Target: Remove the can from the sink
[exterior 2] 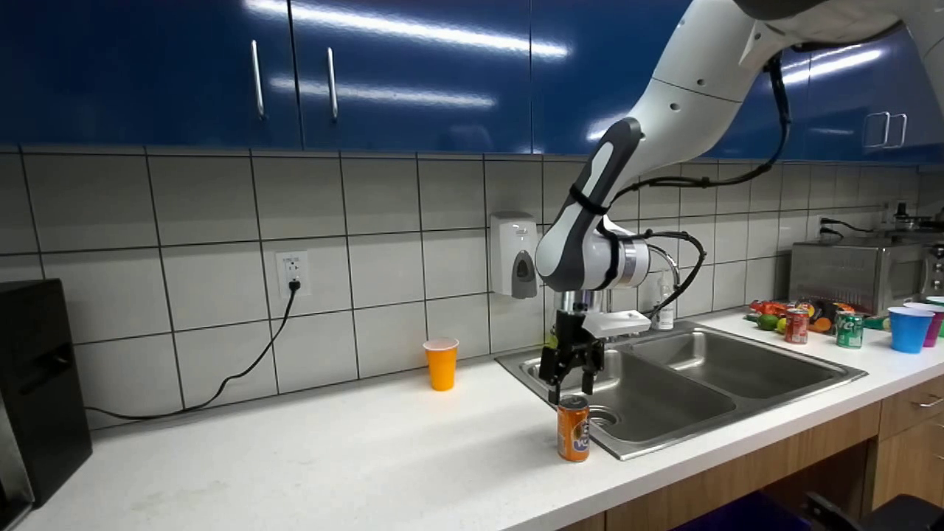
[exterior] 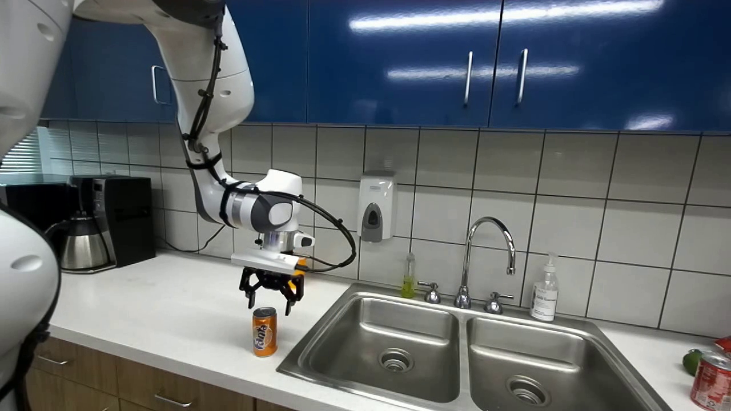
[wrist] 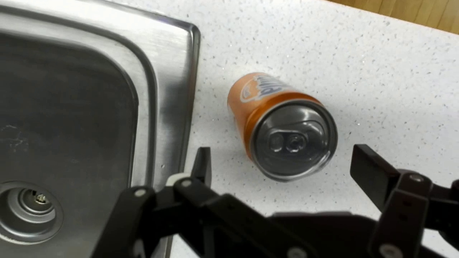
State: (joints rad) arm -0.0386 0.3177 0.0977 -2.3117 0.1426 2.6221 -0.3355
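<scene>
The can [exterior: 264, 335] is orange with a silvery top and pale lettering. It stands upright on the white counter, just outside the sink's corner, in both exterior views [exterior 2: 573, 434]. In the wrist view the can [wrist: 287, 143] shows its top, with a strip of counter between it and the sink rim [wrist: 174, 53]. The double steel sink [exterior: 464, 359] also shows in an exterior view [exterior 2: 664, 436]; nothing is seen lying in its basins. My gripper [exterior: 269, 306] is open and empty, pointing down just above and slightly behind the can, fingertips wide apart [wrist: 280, 154].
An orange cup [exterior 2: 442, 366] stands by the wall. The chrome faucet [exterior: 468, 257], a green soap bottle [exterior: 408, 282] and a clear pump bottle [exterior: 544, 297] stand behind the sink. A red can [exterior 2: 796, 327] and green can [exterior 2: 849, 330] stand beyond it.
</scene>
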